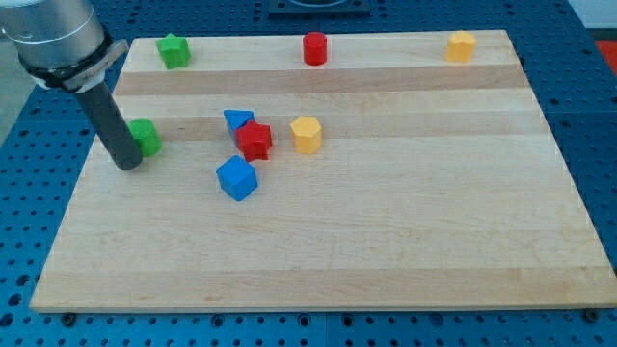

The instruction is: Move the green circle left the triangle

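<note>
Rod: your tip [127, 166] rests on the wooden board [386, 251], planted at the green circle's [145, 137] seven o'clock, touching or just short of it. It is a bare rod with nothing to clench or release; it grasps nothing.

Green circle: near the board's left edge, well apart from the blue triangle [237, 120], which lies at its three o'clock.

Triangle's neighbours: a red star [254, 141] presses against it at five o'clock; a blue cube [236, 179] sits at six o'clock, a yellow block [306, 134] farther at three o'clock.

Far edge: a green star [174, 50], a red cylinder [315, 47] and a yellow block [462, 45] line the twelve o'clock side, out of play.

Step in hand: you look to be at the start of the push, lining up behind the circle.

Next move: judge it as a shove toward three o'clock. You'd want the tip nearer the circle's nine o'clock first, then stop just beside the triangle without nudging it or the star.
</note>
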